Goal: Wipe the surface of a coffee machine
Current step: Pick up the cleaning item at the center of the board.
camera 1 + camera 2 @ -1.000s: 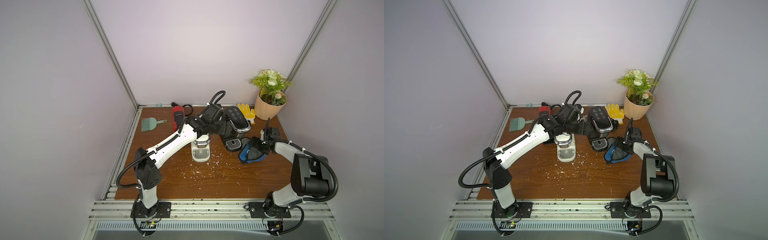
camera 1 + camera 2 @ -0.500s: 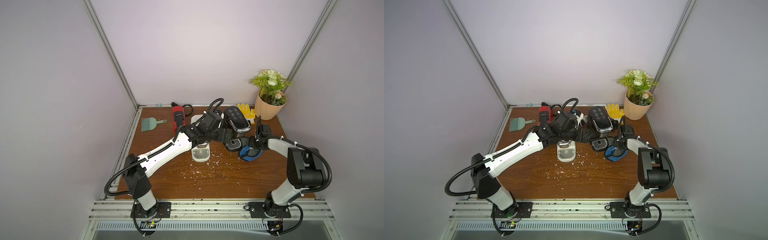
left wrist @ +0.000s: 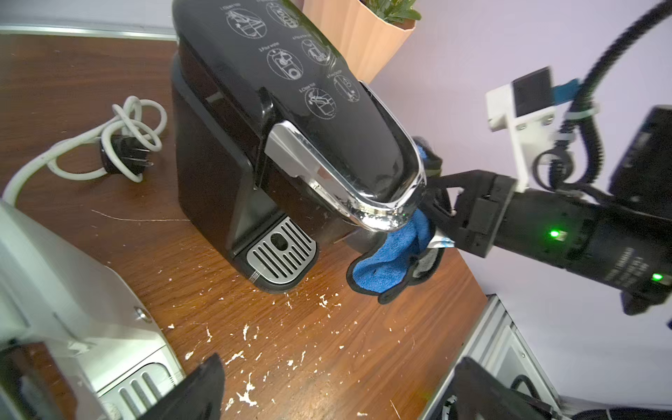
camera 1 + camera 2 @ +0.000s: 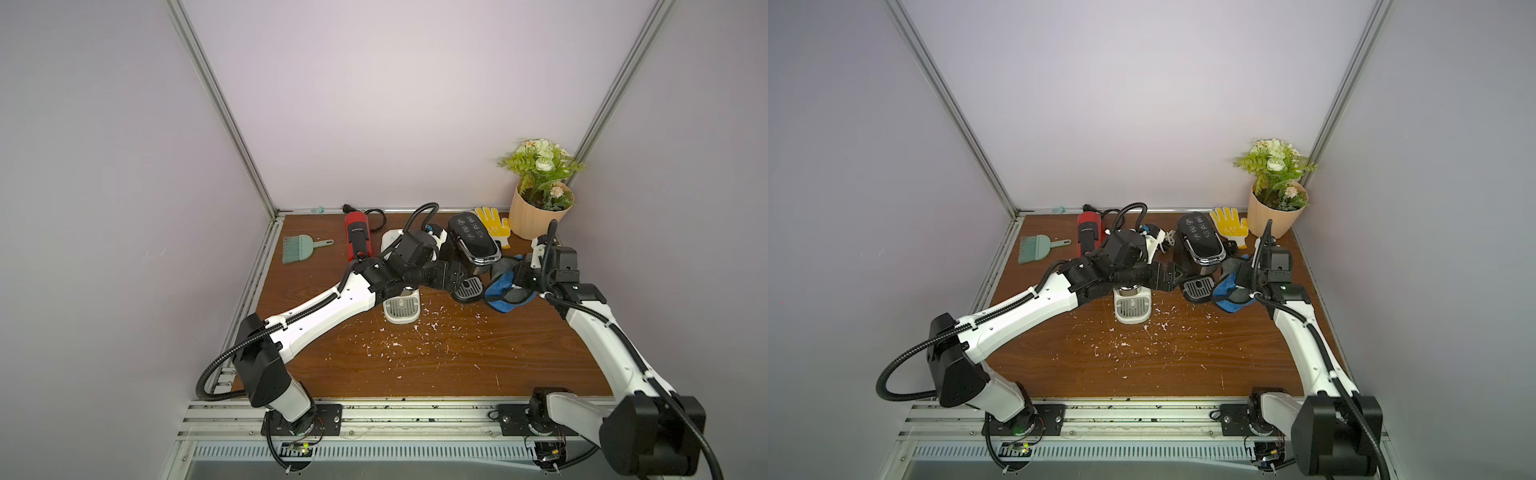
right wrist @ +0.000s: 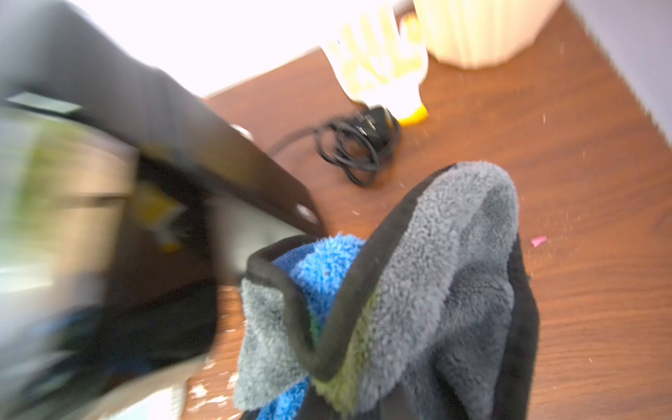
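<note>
Right gripper (image 3: 434,218) jaws closed on bunched blue-grey microfibre cloth (image 3: 391,260), held in the air just off the right side of the black coffee machine (image 3: 291,109), likely to wipe there. Left gripper (image 4: 456,277) jaws wide open, empty, just beside the machine's drip tray (image 4: 467,288), probably ready to steady it.

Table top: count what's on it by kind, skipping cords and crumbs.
coffee machines: 3 (red, white, black)
brush: 1
glove: 1
potted plant: 1
cloth: 1
total: 7
</note>
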Controlling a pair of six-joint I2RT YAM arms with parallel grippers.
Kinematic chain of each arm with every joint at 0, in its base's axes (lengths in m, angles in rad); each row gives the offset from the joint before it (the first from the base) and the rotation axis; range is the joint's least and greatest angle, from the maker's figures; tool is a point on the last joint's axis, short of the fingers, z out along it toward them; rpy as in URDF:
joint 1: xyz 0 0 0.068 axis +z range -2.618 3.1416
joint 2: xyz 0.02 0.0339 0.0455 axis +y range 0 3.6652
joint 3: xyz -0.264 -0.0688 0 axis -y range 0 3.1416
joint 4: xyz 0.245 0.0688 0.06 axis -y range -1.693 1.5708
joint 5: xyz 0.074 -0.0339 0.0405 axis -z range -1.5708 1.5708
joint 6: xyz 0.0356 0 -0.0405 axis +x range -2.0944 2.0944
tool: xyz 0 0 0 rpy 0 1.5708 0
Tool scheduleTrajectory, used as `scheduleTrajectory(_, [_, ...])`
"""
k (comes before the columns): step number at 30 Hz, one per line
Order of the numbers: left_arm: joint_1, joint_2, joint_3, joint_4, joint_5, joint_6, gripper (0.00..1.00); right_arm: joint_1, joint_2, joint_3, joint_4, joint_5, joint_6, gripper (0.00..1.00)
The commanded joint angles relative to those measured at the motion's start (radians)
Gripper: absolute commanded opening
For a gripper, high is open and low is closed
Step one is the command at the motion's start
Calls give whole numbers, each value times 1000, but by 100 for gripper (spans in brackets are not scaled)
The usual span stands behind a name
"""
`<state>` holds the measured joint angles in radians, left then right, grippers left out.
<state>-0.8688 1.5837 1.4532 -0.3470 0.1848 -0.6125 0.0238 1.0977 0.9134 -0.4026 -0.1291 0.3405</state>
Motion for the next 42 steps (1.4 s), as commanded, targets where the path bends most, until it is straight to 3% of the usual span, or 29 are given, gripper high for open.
scheduleTrajectory(1, [2, -16, -5, 63, 96, -21, 100, -5, -102, 51, -59, -84, 42, 4])
scheduleTrajectory(6, [-4, -20, -2, 141, 194, -40, 100, -4, -239, 71, 15, -226, 100, 4])
scheduleTrajectory(15, [-16, 13, 58, 250, 305, -67, 100, -2, -241, 95, 168, -570, 180, 4])
scheduleTrajectory(29, [-29, 121, 197, 303, 415, -101, 96, 7, -219, 94, 397, -779, 358, 5])
scheduleTrajectory(36, [-33, 175, 252, 312, 456, -109, 81, 21, -208, 89, 494, -800, 444, 5])
scheduleTrajectory(40, [-32, 187, 283, 273, 433, -85, 55, 44, -198, 99, 473, -790, 424, 5])
scheduleTrajectory(42, [-30, 188, 304, 230, 388, -65, 47, 47, -197, 105, 424, -776, 393, 6])
